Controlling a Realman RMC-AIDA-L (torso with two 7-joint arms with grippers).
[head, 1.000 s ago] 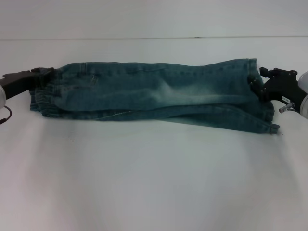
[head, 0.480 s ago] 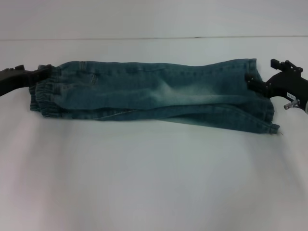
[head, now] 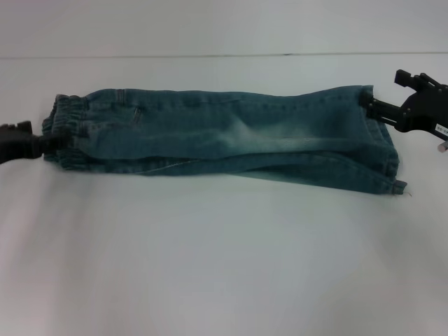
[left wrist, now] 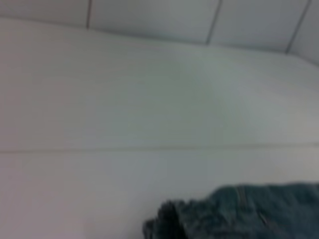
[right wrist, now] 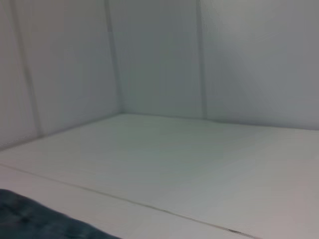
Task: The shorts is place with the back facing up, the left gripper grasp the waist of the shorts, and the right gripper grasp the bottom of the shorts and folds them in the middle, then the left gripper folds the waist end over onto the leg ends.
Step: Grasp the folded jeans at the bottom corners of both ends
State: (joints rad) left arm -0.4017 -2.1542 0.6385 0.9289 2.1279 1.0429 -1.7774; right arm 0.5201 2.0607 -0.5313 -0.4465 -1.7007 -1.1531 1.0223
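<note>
Since one second ago, the left gripper has moved toward the front along the waist of the shorts [head: 224,140] and the right one has risen over the leg hems; the garment itself has not shifted.

From the head camera, the denim shorts lie flat and folded lengthwise on the white table [head: 224,266], stretched between the two grippers. The left gripper [head: 43,142] is now at the front part of the elastic waist, its tip touching or just beside the cloth; if its fingers are released or clenched, I cannot tell. The right gripper [head: 371,106] is at the far corner of the leg hems. Its fingers look spread, with the cloth edge below them, so it seems released.

From the left wrist camera, only the gathered waist edge of the shorts [left wrist: 239,214] shows close in front of the gripper, with bare table [left wrist: 149,99] beyond it.

From the right wrist camera, a small corner of the shorts [right wrist: 35,221] shows, then the table [right wrist: 199,164] and the wall [right wrist: 159,55] behind.
</note>
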